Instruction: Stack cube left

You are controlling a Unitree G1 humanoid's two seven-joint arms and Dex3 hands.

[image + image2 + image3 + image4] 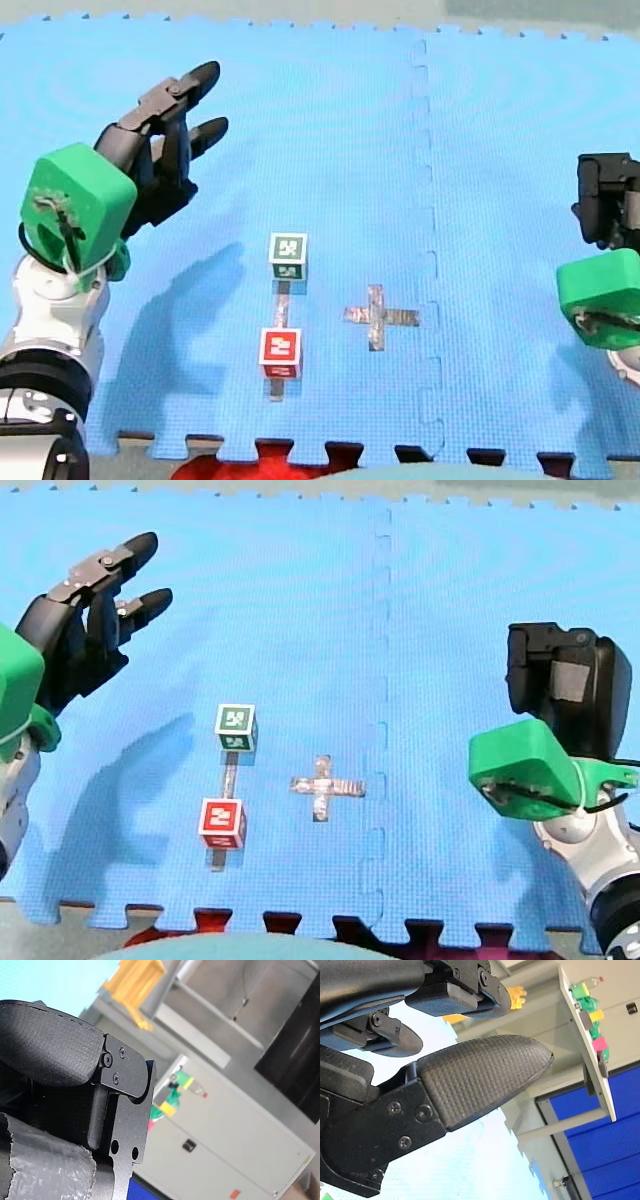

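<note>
Now: left hand (160,145) empty, above blue mat (500,150); green cube (288,257) lies to its right, farther from robot; red cube (281,352) nearer, apart. Right hand (560,685) much farther off, state unclear.

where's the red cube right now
The red cube sits on the blue mat near its front edge, left of centre in the head views, apart from the green cube just behind it; the tape cross lies to its right.
</note>
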